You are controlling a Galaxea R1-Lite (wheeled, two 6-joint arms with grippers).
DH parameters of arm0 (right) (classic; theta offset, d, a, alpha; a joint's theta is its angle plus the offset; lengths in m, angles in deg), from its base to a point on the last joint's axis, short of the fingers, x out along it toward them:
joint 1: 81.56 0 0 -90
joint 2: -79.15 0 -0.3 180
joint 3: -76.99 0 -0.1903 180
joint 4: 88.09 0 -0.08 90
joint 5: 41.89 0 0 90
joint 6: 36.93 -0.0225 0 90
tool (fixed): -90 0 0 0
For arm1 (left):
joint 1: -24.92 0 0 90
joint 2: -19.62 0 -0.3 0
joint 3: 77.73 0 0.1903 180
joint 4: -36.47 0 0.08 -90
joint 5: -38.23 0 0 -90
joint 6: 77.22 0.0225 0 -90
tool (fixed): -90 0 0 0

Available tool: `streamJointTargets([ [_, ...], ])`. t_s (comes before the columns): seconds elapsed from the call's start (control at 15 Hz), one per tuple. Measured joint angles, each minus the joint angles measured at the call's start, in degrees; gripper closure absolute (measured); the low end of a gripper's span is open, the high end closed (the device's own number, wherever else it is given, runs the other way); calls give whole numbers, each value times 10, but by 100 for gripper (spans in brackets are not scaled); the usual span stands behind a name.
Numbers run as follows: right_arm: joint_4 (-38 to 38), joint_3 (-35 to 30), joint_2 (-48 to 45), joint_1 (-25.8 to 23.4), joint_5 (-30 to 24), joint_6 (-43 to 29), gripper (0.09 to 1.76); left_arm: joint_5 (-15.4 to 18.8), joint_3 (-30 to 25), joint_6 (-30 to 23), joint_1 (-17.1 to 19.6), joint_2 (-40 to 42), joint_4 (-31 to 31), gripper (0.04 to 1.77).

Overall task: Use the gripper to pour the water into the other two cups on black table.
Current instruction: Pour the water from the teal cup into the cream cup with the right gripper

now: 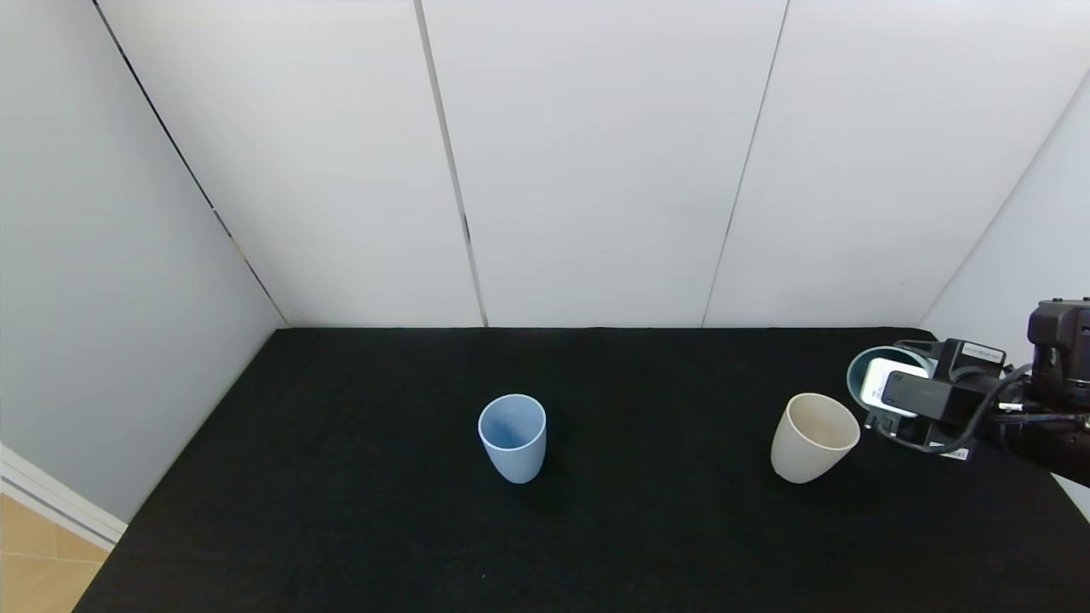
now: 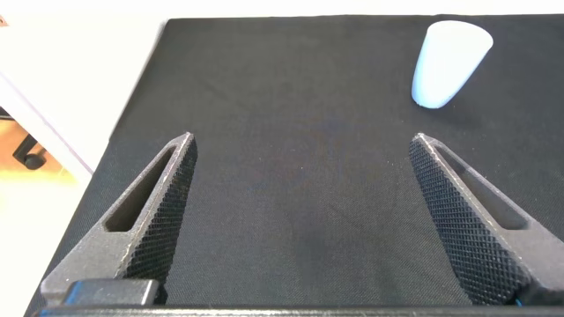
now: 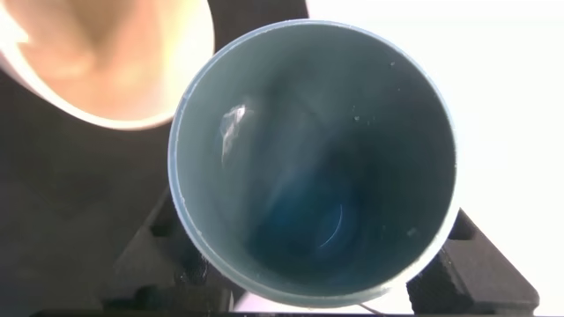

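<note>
While I watched the head view, the matte teal-green tapered tumbler (image 1: 858,375) sat tipped toward the cream cup at the far right edge of the black table (image 1: 341,511), clamped in the right gripper (image 1: 894,396), whose black body carried a small white-grey box. In the right wrist view I looked straight down into that smooth, round tumbler (image 3: 313,158): a faint glinting sheen of water (image 3: 233,123) clung to its inner wall, and a darker blue pool lay at the bottom. The black fingers (image 3: 154,255) pressed against its outer wall on both sides.

Just beside it stood the cream-beige handleless tumbler (image 1: 813,437), upright on the textured, fabric-like covering; only its rim and inside (image 3: 106,53) showed in the right wrist view. The light blue tumbler (image 1: 513,437) of the same tapered shape stood well apart, near the table's middle.

The left wrist view alone showed the left gripper (image 2: 304,220), its knurled black fingers (image 2: 159,211) spread wide over bare cloth, holding nothing, with the light blue tumbler (image 2: 449,62) farther off.
</note>
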Motion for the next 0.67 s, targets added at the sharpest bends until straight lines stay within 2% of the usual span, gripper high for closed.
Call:
streamJointTargets([
  [0.67, -2, 11, 10, 0, 25, 125, 65, 0, 0, 0, 0, 0, 0, 9],
])
